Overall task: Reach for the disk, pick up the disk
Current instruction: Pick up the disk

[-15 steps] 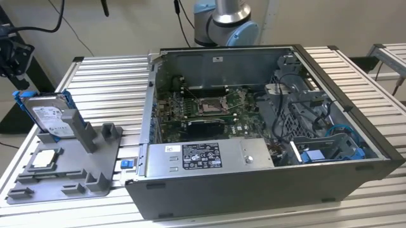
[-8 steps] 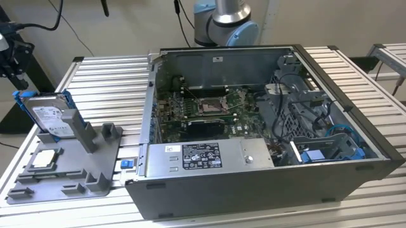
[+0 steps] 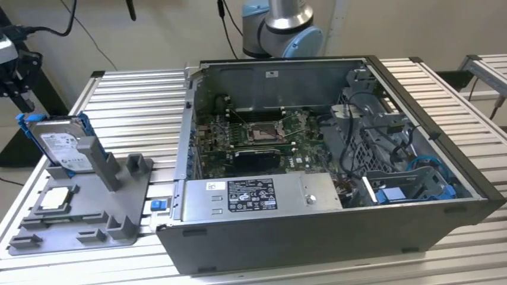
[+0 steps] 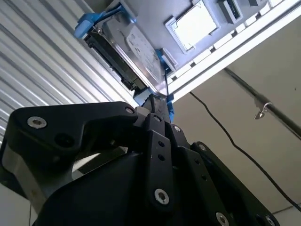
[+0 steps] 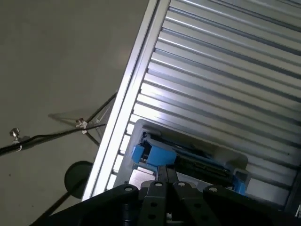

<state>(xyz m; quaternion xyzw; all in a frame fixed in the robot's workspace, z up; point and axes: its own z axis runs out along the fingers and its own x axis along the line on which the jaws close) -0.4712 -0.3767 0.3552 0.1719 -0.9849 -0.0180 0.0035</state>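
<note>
one disk (image 3: 57, 142), silver-grey in a blue frame, standing upright in a slot of the grey fixture (image 3: 119, 202) at the exterior view's left; gripper (image 4: 157, 104) apart from it, pointing toward it, tips pressed together, holding nothing; risk, as judged: arriving closed, the tips would strike the frame and tilt the drive; a skewed approach might pinch plastic alone.

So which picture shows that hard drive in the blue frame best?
The exterior view: the disk stands in a grey holder, whole, its label facing the camera. The second wrist view sees it close but slanted; the first wrist view catches its edge and blue frame.
</note>
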